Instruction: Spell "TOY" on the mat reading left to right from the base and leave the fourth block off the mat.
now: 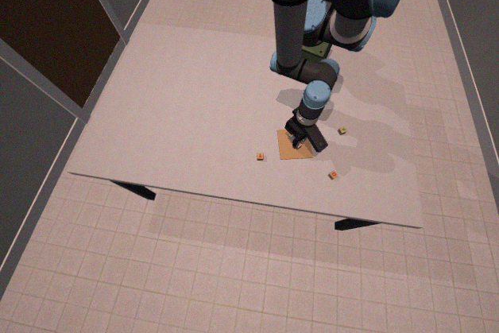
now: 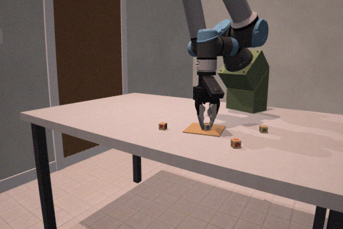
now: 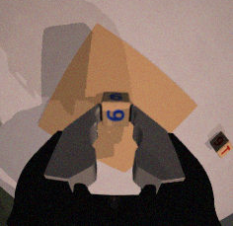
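Observation:
My gripper (image 1: 298,145) (image 2: 207,128) (image 3: 116,106) is shut on a wooden block (image 2: 207,127) (image 3: 116,113) with blue characters like a 9 or 6, low over the middle of the orange mat (image 1: 286,152) (image 2: 194,129) (image 3: 158,94). I cannot tell whether the block touches the mat. A block with a red T (image 1: 260,156) (image 2: 163,125) (image 3: 220,143) lies off the mat, on the left in the top and exterior views. A block with a red-orange O (image 1: 333,175) (image 2: 235,143) lies off the mat at the front right. A block with green markings (image 1: 342,130) (image 2: 263,129) lies off the mat to the right; its top letter is unclear.
The pale table (image 1: 169,110) (image 2: 116,117) carries the mat and blocks. Its near edge runs beyond the red-orange O block. The arm's green base (image 1: 319,51) (image 2: 246,95) stands behind the mat. Arm shadows fall across part of the mat and the table to its right.

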`<state>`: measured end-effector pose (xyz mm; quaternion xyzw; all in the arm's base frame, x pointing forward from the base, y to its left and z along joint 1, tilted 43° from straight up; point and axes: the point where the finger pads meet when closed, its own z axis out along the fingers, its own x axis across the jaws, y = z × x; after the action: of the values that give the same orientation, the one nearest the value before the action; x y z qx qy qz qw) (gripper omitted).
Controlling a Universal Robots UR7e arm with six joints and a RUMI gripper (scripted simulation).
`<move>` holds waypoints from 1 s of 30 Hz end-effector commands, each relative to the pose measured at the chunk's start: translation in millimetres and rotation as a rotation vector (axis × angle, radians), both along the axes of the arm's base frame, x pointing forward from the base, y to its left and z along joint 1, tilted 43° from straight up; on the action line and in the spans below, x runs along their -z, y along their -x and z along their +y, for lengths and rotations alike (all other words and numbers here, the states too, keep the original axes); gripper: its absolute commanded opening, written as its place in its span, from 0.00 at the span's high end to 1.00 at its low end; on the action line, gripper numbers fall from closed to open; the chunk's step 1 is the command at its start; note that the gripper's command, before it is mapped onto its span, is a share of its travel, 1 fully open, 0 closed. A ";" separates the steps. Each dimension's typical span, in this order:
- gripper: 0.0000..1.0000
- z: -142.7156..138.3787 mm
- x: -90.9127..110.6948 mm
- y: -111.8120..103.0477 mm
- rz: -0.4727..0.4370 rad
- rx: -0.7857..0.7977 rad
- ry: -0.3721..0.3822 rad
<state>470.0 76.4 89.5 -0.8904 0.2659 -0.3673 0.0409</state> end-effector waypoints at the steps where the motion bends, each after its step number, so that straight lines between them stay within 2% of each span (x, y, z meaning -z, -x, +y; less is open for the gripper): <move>1: 0.95 0.1 -0.4 0.0 -0.001 0.000 0.000; 20: 0.95 0.2 -1.0 0.6 -0.001 0.000 0.000; 30: 0.95 1.4 -7.9 7.0 -0.001 0.000 0.000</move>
<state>466.5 77.1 93.3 -0.8903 0.2659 -0.3674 0.0409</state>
